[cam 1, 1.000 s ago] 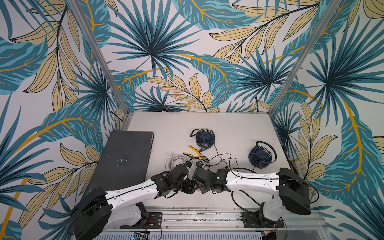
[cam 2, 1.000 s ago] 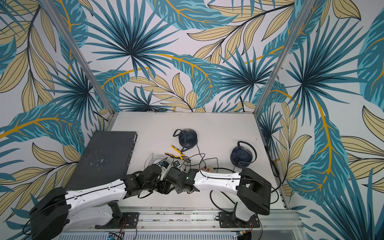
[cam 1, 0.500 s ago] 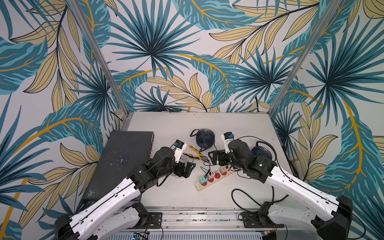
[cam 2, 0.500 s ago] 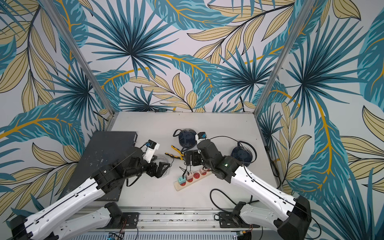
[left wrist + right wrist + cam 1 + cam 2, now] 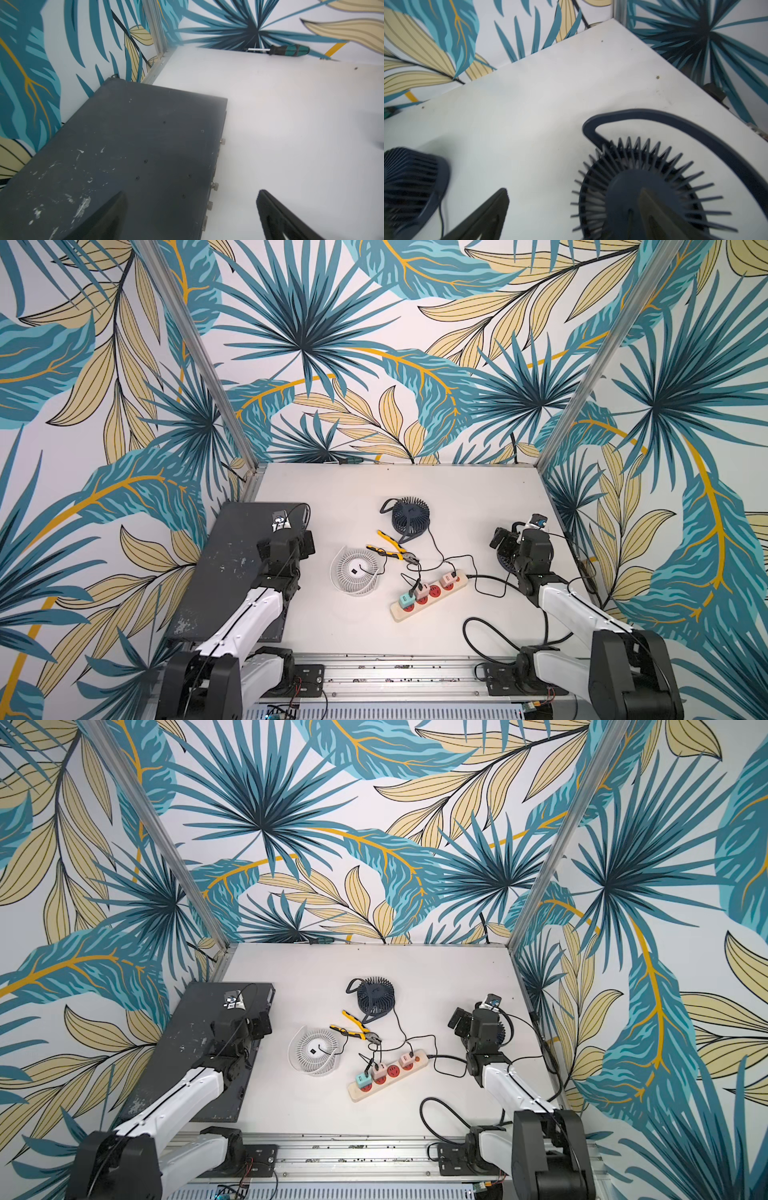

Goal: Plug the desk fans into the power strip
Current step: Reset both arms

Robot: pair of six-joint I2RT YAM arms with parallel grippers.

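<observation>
Cream-beige power strip (image 5: 401, 613) with red sockets (image 5: 434, 592), navy desk fan (image 5: 409, 517), white fan (image 5: 355, 572), yellow-and-black pliers (image 5: 390, 542), dark grey case (image 5: 224, 572) flecked white, teal-and-beige palm-leaf wallpaper (image 5: 299, 348)

A dark grey box (image 5: 124, 155), flat and flecked with white scuffs, fills much of the view. The left gripper (image 5: 192, 193) hangs over the box's edge, jaws wide apart with nothing between them. One finger (image 5: 99, 218) is above the box top, the other off the box above the white table (image 5: 291, 124). Small metal connectors (image 5: 214, 185) stud the box's side. Past its far corner an aluminium post (image 5: 154, 27) stands against the leaf-print wall (image 5: 62, 52). Well beyond the box, a screwdriver (image 5: 286, 50) lies where table meets wall.
</observation>
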